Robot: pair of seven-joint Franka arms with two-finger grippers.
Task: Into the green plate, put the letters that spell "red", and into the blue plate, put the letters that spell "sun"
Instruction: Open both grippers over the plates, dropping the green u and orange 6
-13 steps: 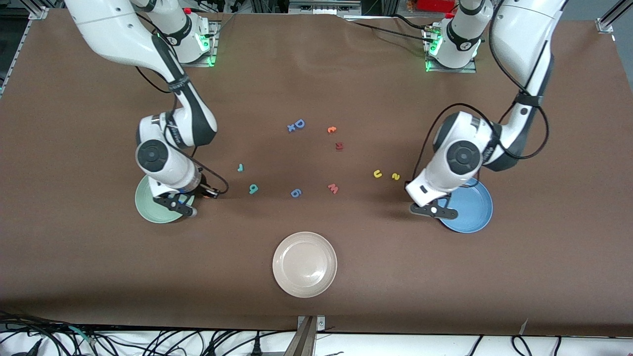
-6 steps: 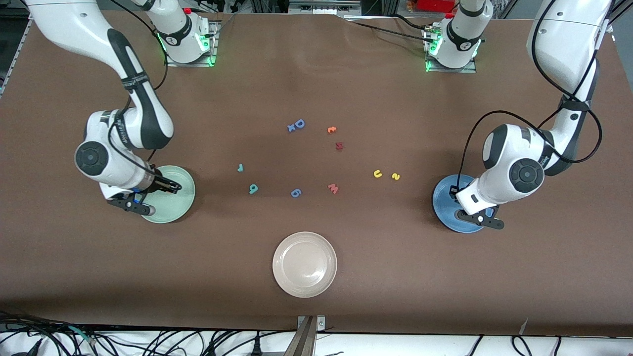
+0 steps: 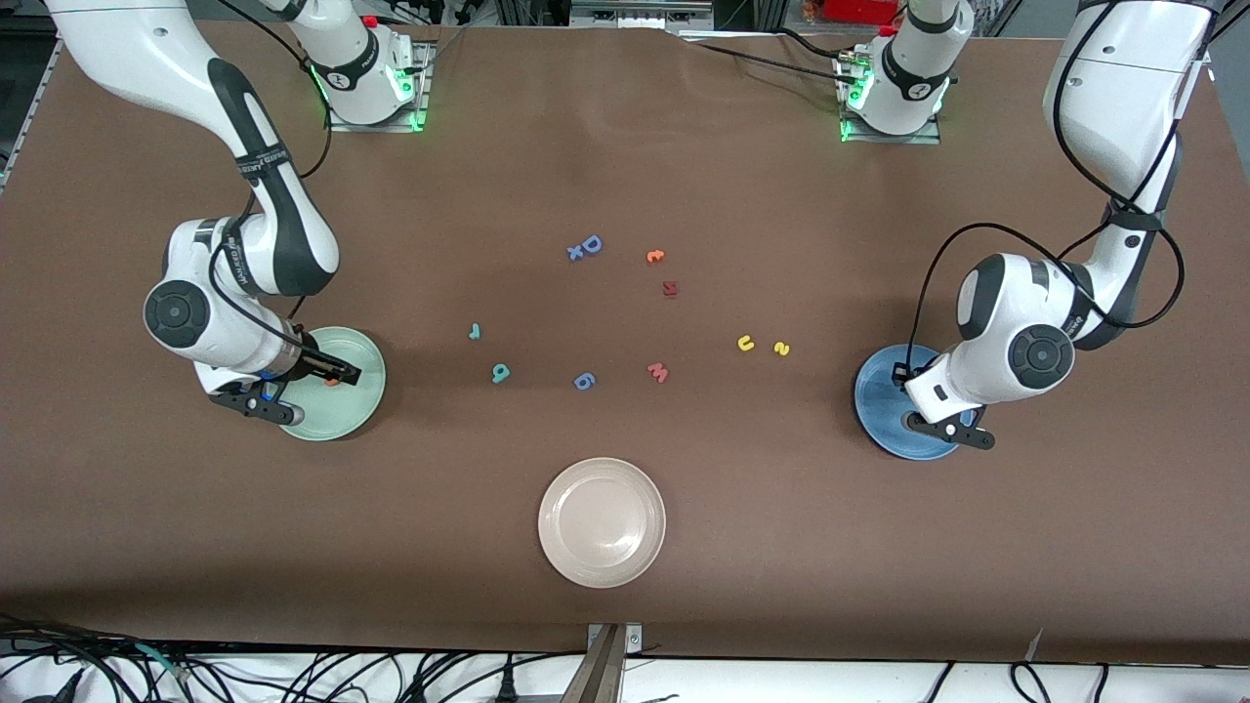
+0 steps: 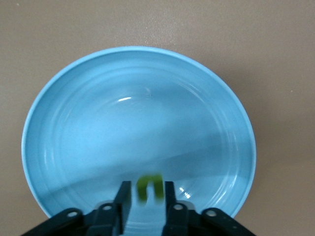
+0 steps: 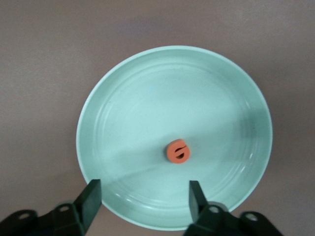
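Front view is showing the right gripper (image 3: 337, 373) hanging over the green plate (image 3: 332, 430), toward the right arm's end of the table. In the right wrist view its jaws are standing wide apart and holding nothing. The orange e (image 5: 177, 151) is lying flat in the plate, near the middle.

Moving along the table, the teal r (image 3: 475, 332) and the teal d (image 3: 500, 372) are lying on the brown cloth, well apart from the green plate. The blue 6 (image 3: 583, 381) and the pink w (image 3: 657, 372) are lying beside them and are not needed. The yellow u (image 3: 745, 343) and the yellow s (image 3: 780, 348) are sitting just beside each other, near the blue plate (image 3: 874, 391).

The left gripper (image 4: 147, 189) is hanging over the blue plate. Its jaws are standing a little apart with the green n (image 4: 150, 186) between them. The n is looking blurry, so I think it is coming loose.

These letters are looking tiny, thin and soft, so they are probably very light and squishy. A gentle pinch across a straight part, like the stem of the r or the d, is likely working best. A light letter may be sticking to a finger or bouncing, so letting go low over the plate is safest.
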